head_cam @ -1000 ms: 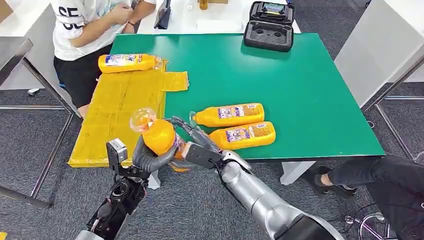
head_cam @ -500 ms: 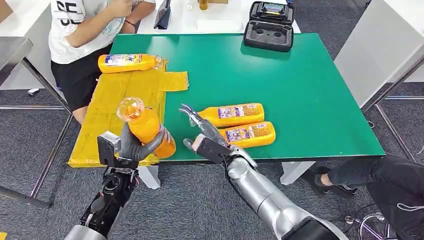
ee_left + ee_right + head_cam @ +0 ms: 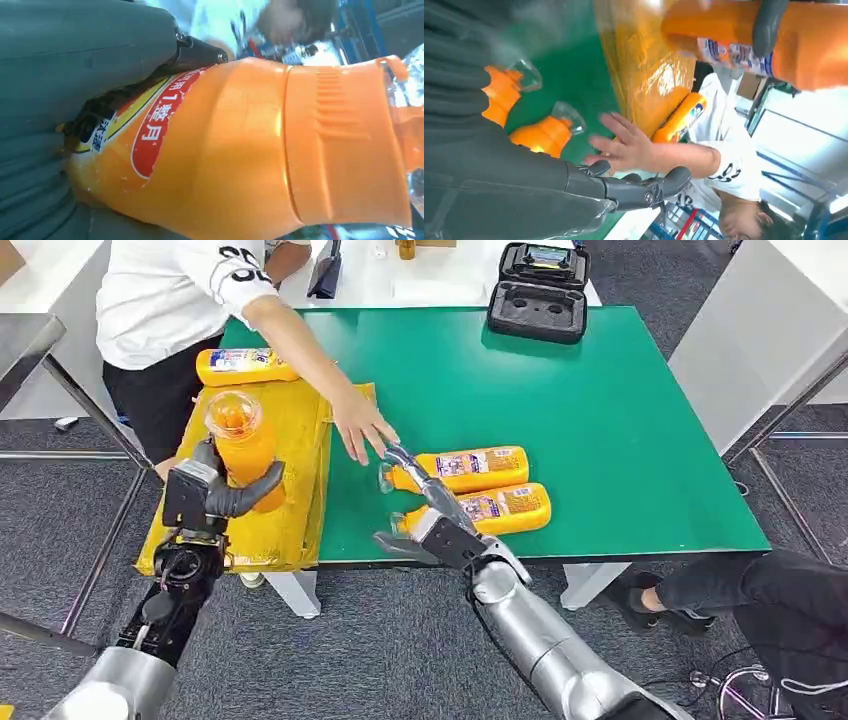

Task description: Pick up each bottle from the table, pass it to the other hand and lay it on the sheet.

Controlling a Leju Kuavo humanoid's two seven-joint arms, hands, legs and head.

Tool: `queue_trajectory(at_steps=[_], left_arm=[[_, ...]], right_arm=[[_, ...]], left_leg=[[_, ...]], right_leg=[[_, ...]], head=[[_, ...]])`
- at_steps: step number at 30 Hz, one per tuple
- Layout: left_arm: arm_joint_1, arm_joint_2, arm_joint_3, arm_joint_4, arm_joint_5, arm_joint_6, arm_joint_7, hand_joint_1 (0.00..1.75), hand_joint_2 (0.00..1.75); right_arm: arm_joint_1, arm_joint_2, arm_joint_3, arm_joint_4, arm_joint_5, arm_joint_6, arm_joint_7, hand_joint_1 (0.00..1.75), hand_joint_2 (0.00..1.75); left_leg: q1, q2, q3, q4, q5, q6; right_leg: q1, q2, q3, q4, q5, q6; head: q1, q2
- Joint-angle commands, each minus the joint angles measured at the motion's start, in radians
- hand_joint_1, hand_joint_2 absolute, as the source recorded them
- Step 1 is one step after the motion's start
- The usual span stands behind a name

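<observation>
While left hand [image 3: 215, 490] grips bottle [image 3: 240, 445] upright over sheet [image 3: 300, 510], one bottle [image 3: 245, 366] already lies there; two [image 3: 465, 468] wait on table [image 3: 600, 420]. Right hand [image 3: 425, 515] empty, fingers spread. Person's hand [image 3: 362, 427] near.

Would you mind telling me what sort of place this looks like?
Probably a robot lab or test room: a green table staged with identical orange bottles and a yellow sheet, grey carpet, an open equipment case, and a person standing beside the setup.
</observation>
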Motion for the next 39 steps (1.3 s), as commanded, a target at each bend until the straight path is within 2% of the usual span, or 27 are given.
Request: queue_trajectory(at_steps=[1,4,5,6,8,9,17,39], left_arm=[[-0.156,0.093,-0.102,0.203,-0.33,0.138,0.135,1.75,1.75],[-0.211,0.116,-0.142,0.255,-0.447,0.096,0.175,1.75,1.75],[-0.214,0.117,-0.141,0.255,-0.446,0.095,0.175,1.75,1.75],[-0.241,0.134,-0.181,0.294,-0.5,0.044,0.202,1.75,1.75],[-0.245,0.14,-0.179,0.296,-0.499,0.04,0.202,1.75,1.75],[-0.274,0.148,-0.217,0.339,-0.535,-0.013,0.218,1.75,1.75],[-0.377,0.128,-0.319,0.466,-0.685,-0.124,0.274,1.75,1.75],[-0.363,0.102,-0.332,0.545,-0.752,-0.209,0.358,1.75,1.75]], right_arm=[[0.062,-0.031,-0.077,-0.084,0.013,0.013,0.006,0.0,1.75],[0.074,-0.03,-0.093,-0.088,0.026,0.025,0.007,0.0,1.75],[0.074,-0.031,-0.094,-0.088,0.026,0.025,0.007,0.0,1.75],[0.068,-0.029,-0.099,-0.073,0.03,0.033,0.006,0.0,1.75],[0.067,-0.029,-0.099,-0.072,0.03,0.034,0.006,0.0,1.75],[0.058,-0.025,-0.101,-0.055,0.035,0.042,0.006,0.0,1.75],[0.065,-0.029,-0.11,-0.049,0.052,0.045,0.006,0.0,1.75],[0.082,-0.008,-0.118,-0.065,0.08,0.06,0.006,0.0,1.75]], left_leg=[[0.001,-0.002,0.004,0.0,-0.002,-0.001],[0.003,-0.004,0.007,0.001,-0.003,-0.003],[0.001,-0.003,0.002,0.0,-0.001,-0.001],[0.001,-0.003,0.003,0.0,-0.001,-0.002],[0.001,-0.002,0.003,0.001,-0.001,-0.002],[0.002,-0.001,0.005,0.001,-0.003,-0.002],[0.002,-0.002,0.005,0.001,-0.002,-0.002],[0.001,0.0,0.003,0.0,-0.001,-0.001]], right_leg=[[0.001,-0.002,0.005,-0.001,-0.002,-0.001],[0.003,-0.004,0.008,0.0,-0.004,-0.002],[0.001,-0.003,0.003,0.0,-0.002,-0.001],[0.001,-0.003,0.004,0.0,-0.002,-0.002],[0.001,-0.002,0.004,0.0,-0.002,-0.002],[0.002,-0.001,0.006,0.001,-0.003,-0.002],[0.002,-0.003,0.006,0.0,-0.003,-0.002],[0.001,0.0,0.003,0.0,-0.001,-0.001]], head=[[0.0,0.0],[0.0,0.0],[0.0,0.0],[0.0,0.0],[0.0,0.0],[0.0,0.0],[0.0,0.0],[0.0,0.0]])
